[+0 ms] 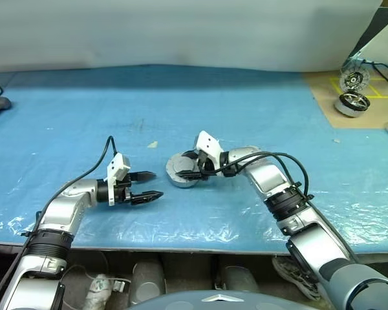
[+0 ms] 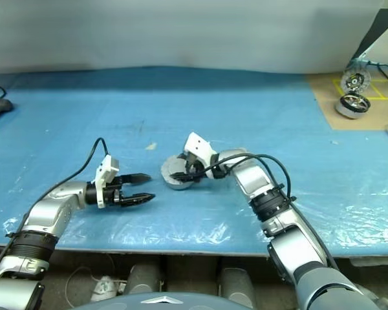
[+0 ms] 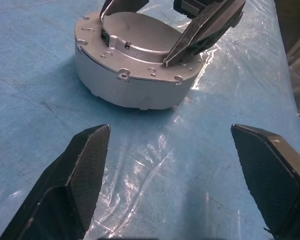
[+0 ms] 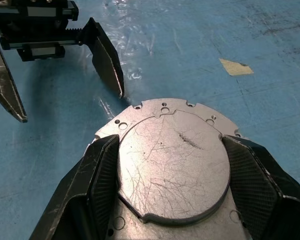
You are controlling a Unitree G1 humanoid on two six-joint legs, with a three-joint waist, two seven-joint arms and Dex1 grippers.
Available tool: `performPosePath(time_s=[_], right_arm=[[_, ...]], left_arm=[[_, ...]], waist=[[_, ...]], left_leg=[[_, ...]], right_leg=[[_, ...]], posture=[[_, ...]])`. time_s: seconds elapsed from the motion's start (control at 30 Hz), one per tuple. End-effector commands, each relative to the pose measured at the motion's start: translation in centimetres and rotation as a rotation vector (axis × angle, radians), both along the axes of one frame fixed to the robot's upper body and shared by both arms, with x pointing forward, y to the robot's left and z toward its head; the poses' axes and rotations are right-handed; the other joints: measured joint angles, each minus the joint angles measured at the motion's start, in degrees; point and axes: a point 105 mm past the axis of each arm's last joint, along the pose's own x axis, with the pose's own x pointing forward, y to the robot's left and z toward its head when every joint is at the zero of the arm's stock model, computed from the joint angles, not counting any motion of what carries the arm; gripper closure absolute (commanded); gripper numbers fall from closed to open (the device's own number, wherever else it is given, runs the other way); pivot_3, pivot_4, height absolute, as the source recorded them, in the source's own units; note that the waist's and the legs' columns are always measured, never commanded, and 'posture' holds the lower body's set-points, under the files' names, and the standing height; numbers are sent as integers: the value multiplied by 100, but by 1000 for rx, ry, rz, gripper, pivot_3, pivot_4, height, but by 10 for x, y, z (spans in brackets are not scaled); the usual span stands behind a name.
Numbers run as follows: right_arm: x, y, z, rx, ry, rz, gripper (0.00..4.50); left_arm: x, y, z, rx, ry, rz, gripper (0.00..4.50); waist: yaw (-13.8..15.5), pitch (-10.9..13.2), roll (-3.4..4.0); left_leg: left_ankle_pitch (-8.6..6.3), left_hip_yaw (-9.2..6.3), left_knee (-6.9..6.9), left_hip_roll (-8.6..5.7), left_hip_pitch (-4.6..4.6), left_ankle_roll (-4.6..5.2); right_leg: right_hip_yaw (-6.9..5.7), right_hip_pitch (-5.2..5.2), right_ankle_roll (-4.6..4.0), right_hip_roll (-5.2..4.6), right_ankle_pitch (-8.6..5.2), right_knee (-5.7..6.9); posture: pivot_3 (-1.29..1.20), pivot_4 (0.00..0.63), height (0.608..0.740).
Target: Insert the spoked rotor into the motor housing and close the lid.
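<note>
The motor housing (image 3: 135, 65), lid down, sits between the right gripper's (image 4: 170, 185) jaws; left gripper (image 1: 150, 186) jaws gape.

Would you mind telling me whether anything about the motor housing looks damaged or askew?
Nothing is askew: the motor housing is held above the blue mat, its lid flush. The lid's plain face carries fine scratches and one darker scuff.
</note>
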Motion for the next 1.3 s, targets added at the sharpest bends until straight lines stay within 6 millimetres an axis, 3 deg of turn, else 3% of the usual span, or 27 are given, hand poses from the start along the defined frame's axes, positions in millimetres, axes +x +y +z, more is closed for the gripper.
performPosePath(time_s=[0.03,0.17,0.37,0.47,0.57,0.77,0.9,1.3], right_arm=[[-11,-17,-50,-146,139,-56,1535],[-10,-19,-44,-115,141,-53,1535],[-13,-22,-39,-73,157,-67,1535],[-12,-25,-37,-74,152,-75,1535],[-10,-26,-36,-74,145,-85,1535],[-10,-28,-37,-74,147,-100,1535],[-11,-29,-40,-82,150,-101,1535],[-12,-27,-37,-65,154,-104,1535]], left_arm=[[2,4,6,-5,-36,4,362],[5,2,8,-7,-56,7,362],[22,-17,29,-109,-122,53,362],[25,-27,26,-106,-138,39,362],[29,-35,25,-85,-158,41,952],[31,-46,30,-75,-189,20,3152],[31,-51,21,6,-174,3,4459],[20,-40,-1,129,-128,-37,4459]], waist=[[1,0,0],[7,-1,-2],[10,-5,-3],[6,-6,-3],[7,-6,-4],[11,-6,-4],[22,-10,-4],[24,-50,5]], left_leg=[[-1,0,-6,0,13,2],[-3,1,-37,0,30,5],[1,8,-57,-1,15,0],[2,9,-57,-5,0,-2],[2,9,-65,-7,-9,-2],[2,8,-66,-5,-8,-2],[2,7,-66,-4,-6,-2],[2,7,-75,-4,1,-2]], right_leg=[[2,7,2,-3,-1,0],[8,12,19,-11,-11,-3],[4,8,-1,-8,-2,-39],[1,5,-1,-3,-1,-61],[-5,1,0,0,-1,-74],[-10,4,0,-4,-1,-73],[-11,7,0,-9,-1,-73],[-10,13,5,-14,-4,-80]], posture=[[0,150,740],[0,150,740],[0,150,740],[0,150,740],[0,150,740],[0,150,740],[0,150,740],[0,150,740]])
